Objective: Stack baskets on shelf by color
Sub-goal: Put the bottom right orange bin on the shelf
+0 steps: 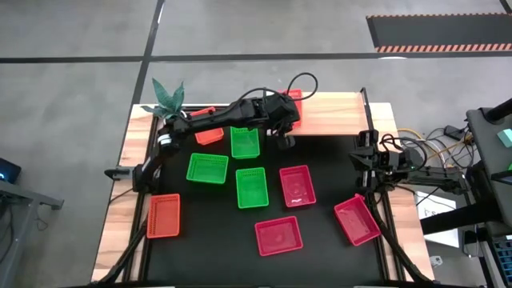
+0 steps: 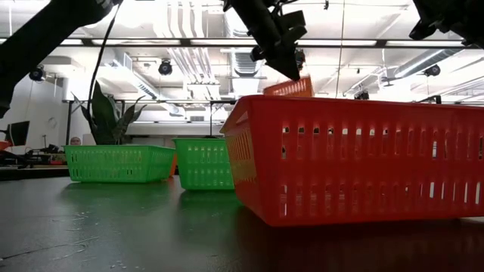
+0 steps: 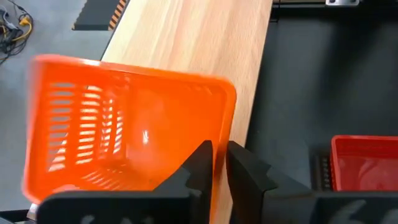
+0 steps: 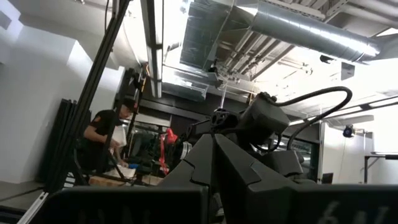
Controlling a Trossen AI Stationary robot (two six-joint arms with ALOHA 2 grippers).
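Note:
My left gripper (image 1: pixel 290 108) reaches over the shelf's (image 1: pixel 340 116) left end and is shut on an orange basket (image 3: pixel 124 124), which also shows in the high view (image 1: pixel 294 95) and the low view (image 2: pixel 291 87). A second orange basket (image 1: pixel 208 135) lies partly under the left arm, and a third (image 1: pixel 164 216) lies at the near left. Three green baskets (image 1: pixel 207 169) (image 1: pixel 246 142) (image 1: pixel 251 187) and three red-pink baskets (image 1: pixel 297 186) (image 1: pixel 279 236) (image 1: pixel 356 220) rest on their bottoms on the black tabletop. My right gripper (image 1: pixel 362 158) waits shut and empty at the table's right side. My left gripper holds the orange basket by one side wall (image 3: pixel 225 124), near a corner of the rim. One finger (image 3: pixel 200 163) is inside the basket and the other (image 3: pixel 244 167) is outside. The basket is lifted clear and tilted above the shelf's wooden board (image 3: pixel 186 37).
A potted plant (image 1: pixel 168 96) stands at the table's far left corner. A red-pink basket (image 2: pixel 355 159) fills the front of the low view. Cables lie beside the right arm's base (image 1: pixel 432 152). A person (image 4: pixel 106 140) stands in the room beyond the table.

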